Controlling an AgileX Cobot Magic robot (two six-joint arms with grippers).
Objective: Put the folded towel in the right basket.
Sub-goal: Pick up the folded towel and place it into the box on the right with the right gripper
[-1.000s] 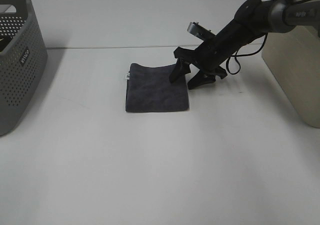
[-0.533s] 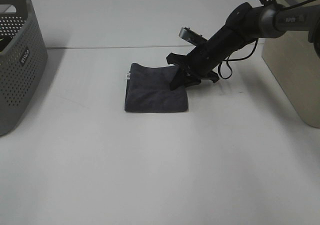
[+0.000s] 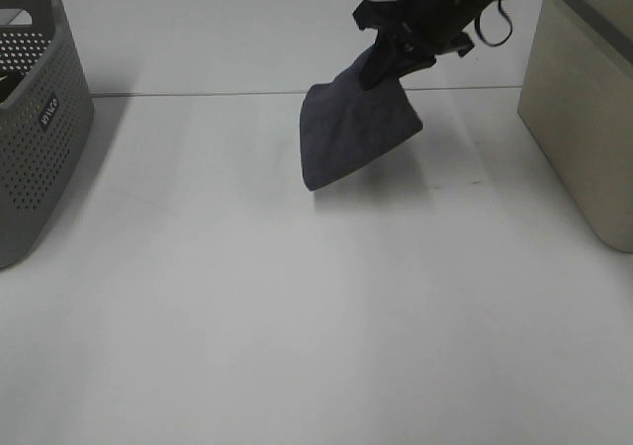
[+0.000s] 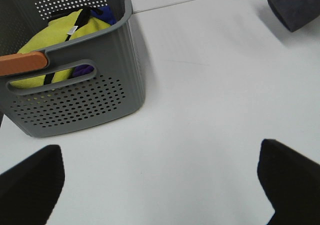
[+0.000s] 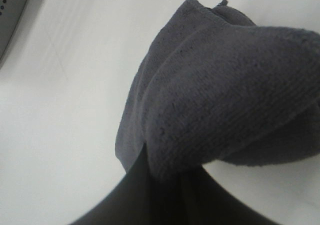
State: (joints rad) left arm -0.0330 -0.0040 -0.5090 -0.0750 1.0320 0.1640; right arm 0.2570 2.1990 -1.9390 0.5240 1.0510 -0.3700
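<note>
The folded towel [image 3: 354,133], dark grey nubby terry, hangs clear of the desk [image 3: 297,316], well short of the right basket [image 3: 584,119] (a smooth beige bin). The right gripper [image 3: 396,54] has its jaws clenched on one edge; the limp cloth could unfold, snag the basket's rim or slip free. The left gripper [image 4: 160,152], far from that basket, has its jaws spread.

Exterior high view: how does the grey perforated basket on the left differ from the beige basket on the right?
The grey perforated plastic basket is dark with hole-patterned walls; the beige smooth-walled basket is pale with plain sides. The grey one holds yellow and purple cloths; the beige one's inside is hidden. The right end effector, gripping the dark grey folded towel, is nearer the beige one. Both stand on the white table.
</note>
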